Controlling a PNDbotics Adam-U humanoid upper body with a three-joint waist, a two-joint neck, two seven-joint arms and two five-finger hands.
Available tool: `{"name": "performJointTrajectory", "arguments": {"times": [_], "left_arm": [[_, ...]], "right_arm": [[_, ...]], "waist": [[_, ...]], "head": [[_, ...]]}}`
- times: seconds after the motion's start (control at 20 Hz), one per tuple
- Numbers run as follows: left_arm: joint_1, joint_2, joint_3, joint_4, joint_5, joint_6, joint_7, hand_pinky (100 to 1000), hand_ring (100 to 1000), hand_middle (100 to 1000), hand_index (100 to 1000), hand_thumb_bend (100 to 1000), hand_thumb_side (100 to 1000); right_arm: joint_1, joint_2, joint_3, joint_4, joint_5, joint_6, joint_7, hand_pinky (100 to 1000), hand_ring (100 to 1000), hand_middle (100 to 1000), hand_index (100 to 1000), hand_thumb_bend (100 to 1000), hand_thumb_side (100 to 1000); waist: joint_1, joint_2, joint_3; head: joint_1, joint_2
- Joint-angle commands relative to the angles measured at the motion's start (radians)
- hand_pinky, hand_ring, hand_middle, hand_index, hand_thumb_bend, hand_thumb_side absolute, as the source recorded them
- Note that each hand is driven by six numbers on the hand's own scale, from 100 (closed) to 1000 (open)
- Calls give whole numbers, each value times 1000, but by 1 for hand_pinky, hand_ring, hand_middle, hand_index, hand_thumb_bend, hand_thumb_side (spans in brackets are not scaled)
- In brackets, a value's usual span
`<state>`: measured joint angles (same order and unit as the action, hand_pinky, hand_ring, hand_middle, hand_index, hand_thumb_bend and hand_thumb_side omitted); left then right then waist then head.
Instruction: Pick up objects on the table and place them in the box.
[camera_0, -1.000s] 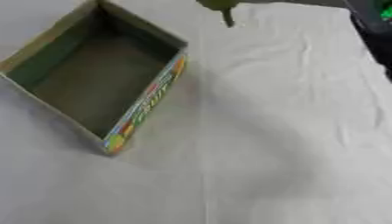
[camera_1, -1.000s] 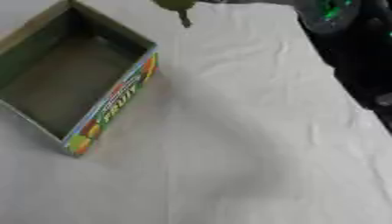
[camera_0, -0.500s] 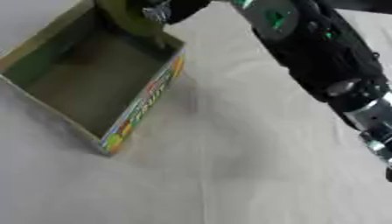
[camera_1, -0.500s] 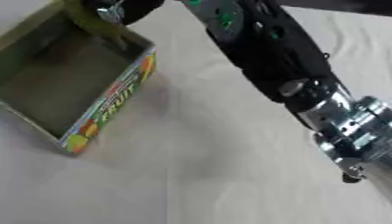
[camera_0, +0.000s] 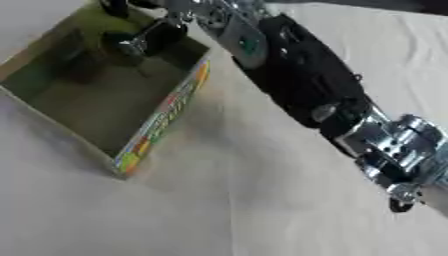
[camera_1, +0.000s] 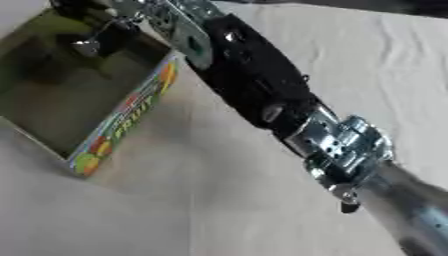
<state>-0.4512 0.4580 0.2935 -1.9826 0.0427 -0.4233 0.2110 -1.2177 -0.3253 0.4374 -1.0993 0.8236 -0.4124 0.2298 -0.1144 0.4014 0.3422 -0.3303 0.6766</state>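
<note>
An open cardboard box (camera_0: 166, 113) with a colourful fruit print on its side wall lies at the upper left, its inside olive green and shadowed. My right arm (camera_0: 297, 75) comes in from the lower right and stretches diagonally across the table. Its hand (camera_0: 150, 35) hangs over the far part of the box's opening, just above the rim. The olive-green thing seen earlier is not distinguishable against the green inside of the box. A dark blot (camera_0: 83, 67) lies on the box floor under the hand; I cannot tell whether it is shadow or a thing. My left hand shows in no view.
A creased white cloth (camera_0: 262, 210) covers the table. The silver elbow joint (camera_1: 346, 145) of the right arm hangs over the cloth's middle right. No other loose objects show on the cloth.
My right arm has reached further left and down, bringing the hand from the box's far rim to over its opening. The green thing it carried no longer stands out.
</note>
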Motion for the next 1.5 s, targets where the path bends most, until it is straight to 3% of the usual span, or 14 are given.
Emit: {"name": "performJointTrajectory", "arguments": {"times": [0.05,0.15,0.2,0.35,0.5,0.75,0.9,1.05,1.25,1.35,1.5], "left_arm": [[-13,26,3,-17,8,0,-10,603,658,611,727,100,536],[-14,25,1,-17,9,0,-14,603,658,611,727,100,536],[-14,25,1,-17,10,1,-16,603,658,611,727,100,539],[-10,25,1,-17,11,2,-21,602,658,612,727,100,543],[-5,26,1,-17,9,4,-26,602,658,611,727,100,544],[8,31,5,-17,5,4,-25,601,658,611,726,100,543],[16,33,9,-17,1,6,-20,601,658,612,726,100,546],[30,34,18,-17,-7,8,-13,599,658,612,726,100,555],[49,30,28,-17,-16,13,-5,596,658,613,726,100,568],[59,27,34,-17,-23,15,-6,595,658,613,726,100,568],[68,23,41,-17,-32,16,-3,594,659,614,726,100,569]], "right_arm": [[-15,13,-15,28,60,-10,4,745,648,514,638,100,291],[-12,22,-11,42,91,-22,35,747,658,526,650,100,298],[-11,23,-10,45,104,-27,47,761,717,658,768,100,321],[-13,19,-15,29,126,-21,60,782,760,750,857,100,306],[-21,-1,-25,-33,110,1,53,790,777,773,879,100,272],[-17,-79,-61,-219,42,61,26,789,780,777,884,100,218],[16,-148,-116,-368,-58,121,-11,792,770,771,880,100,100],[84,-252,-203,-539,-206,210,-64,794,749,753,870,100,100],[250,-404,-301,-795,-347,307,-128,795,754,753,865,100,100],[328,-456,-348,-874,-369,316,-169,796,762,761,865,100,100],[414,-509,-408,-898,-381,269,-242,802,775,772,870,100,115]], "waist": [[8,-19,3],[7,-19,4],[7,-19,3],[8,-19,-1],[10,-21,-6],[15,-28,-25],[19,-31,-39],[22,-33,-57],[31,-27,-80],[39,-22,-93],[51,-14,-113]], "head": [[-5,1],[-5,-2],[-3,-2],[3,-3],[8,-1],[27,1],[41,4],[64,7],[99,-1],[118,-7],[143,-19]]}}
